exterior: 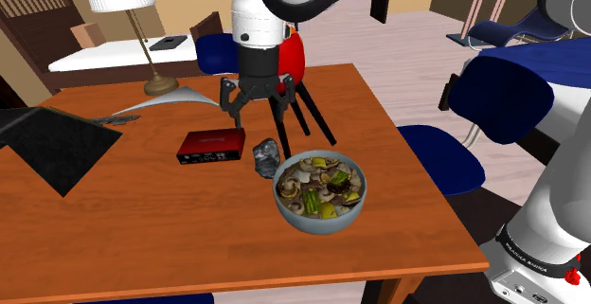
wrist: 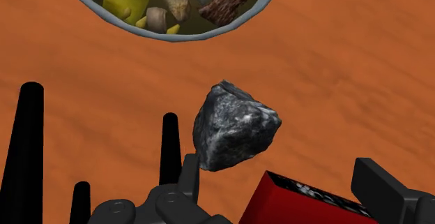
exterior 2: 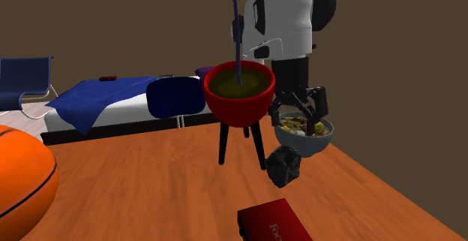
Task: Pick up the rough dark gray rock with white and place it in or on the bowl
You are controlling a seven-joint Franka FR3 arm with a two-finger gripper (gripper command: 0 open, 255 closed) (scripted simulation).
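Rock: a lumpy, faceted dark grey stone point(wrist: 233, 128) flecked with white. It lies on the wooden table point(exterior: 142, 226) between a flat red box point(exterior: 211, 146) and the bowl, near both.
Bowl: round, smooth and blue-grey point(exterior: 314, 224), upright and heaped with chunky food, so the rock would likely rest on top.
Jaws: spread apart and empty, hanging above the rock, seemingly lined up to descend around it.
Behind: a red pot on black legs point(exterior 2: 238, 93).
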